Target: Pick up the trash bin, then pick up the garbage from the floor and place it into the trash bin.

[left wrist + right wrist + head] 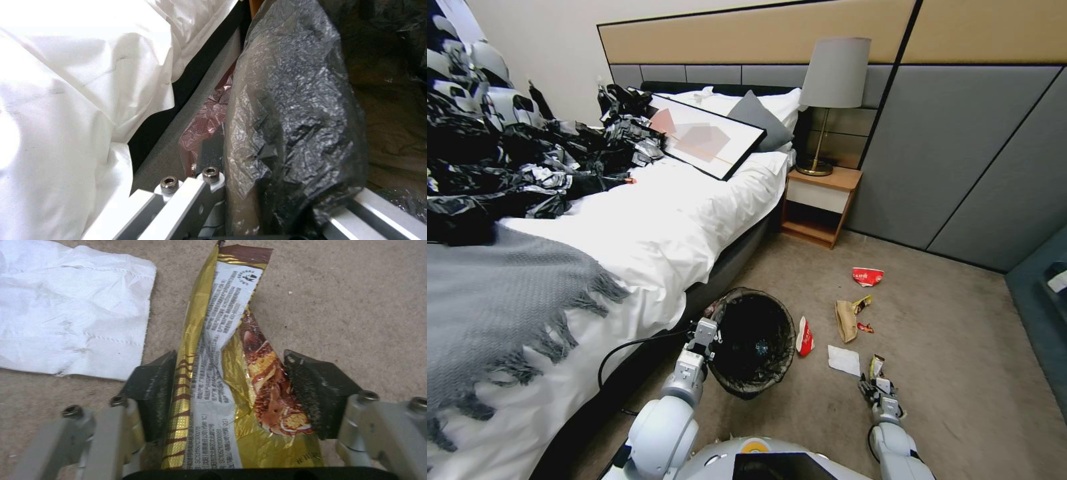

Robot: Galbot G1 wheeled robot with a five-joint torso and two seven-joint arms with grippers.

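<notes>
Two grippers work: the left gripper pinches the rim of the black-lined trash bin beside the bed, while the right gripper's fingers straddle a gold-and-brown foil snack wrapper on the carpet, seemingly mid-pickup; next, closing firmly and lifting.

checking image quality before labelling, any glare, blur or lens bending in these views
Head view: wide-lens bending curves the wall panels. Left wrist view: the white sheet is blown out; the bin's black bag is soft. Right wrist view: the gold wrapper reads sharply.
</notes>
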